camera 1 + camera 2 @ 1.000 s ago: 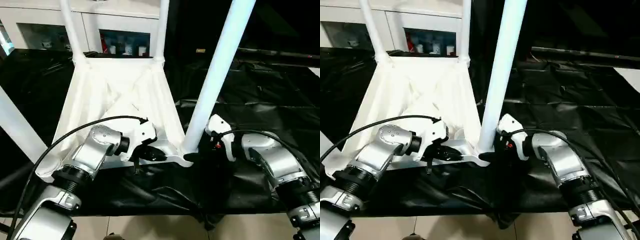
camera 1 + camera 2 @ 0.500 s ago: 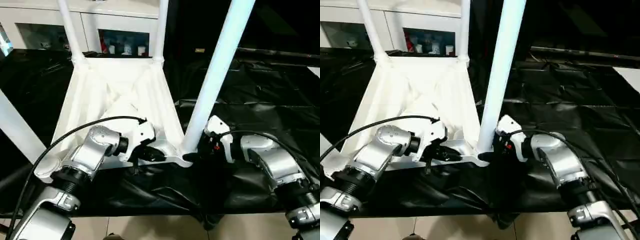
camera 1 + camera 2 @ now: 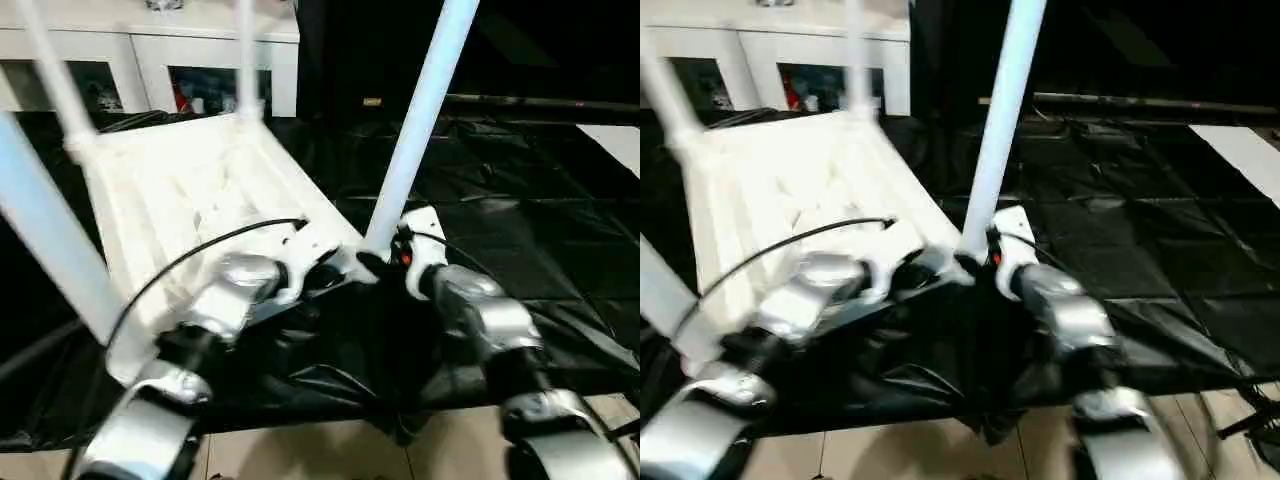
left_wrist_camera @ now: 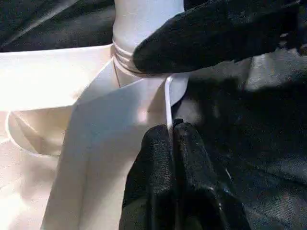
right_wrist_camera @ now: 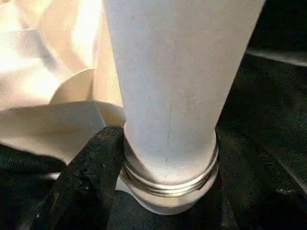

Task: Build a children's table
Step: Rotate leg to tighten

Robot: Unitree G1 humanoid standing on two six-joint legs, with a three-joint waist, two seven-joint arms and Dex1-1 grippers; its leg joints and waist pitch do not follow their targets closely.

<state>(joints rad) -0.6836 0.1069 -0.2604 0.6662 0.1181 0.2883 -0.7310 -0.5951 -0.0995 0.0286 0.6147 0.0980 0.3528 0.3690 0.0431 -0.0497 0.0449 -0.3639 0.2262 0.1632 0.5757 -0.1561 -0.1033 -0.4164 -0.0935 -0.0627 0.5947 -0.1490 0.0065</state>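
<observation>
Our view has swung sideways. Our left gripper (image 4: 168, 139) pinches the upturned white ribbed plastic tabletop's (image 3: 190, 200) rim; our right gripper (image 5: 163, 191) narrows — one finger on each side — around the white tubular leg (image 3: 415, 125), nearly seated.

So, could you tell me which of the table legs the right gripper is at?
The near right-corner leg; the right gripper sits at its threaded base, unlike the others.

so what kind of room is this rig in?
Likely a lab or workshop, not a home: the work table is draped in black sheeting, white glass-front cabinets holding small bottles line the far wall, and the floor is pale tile.
</observation>
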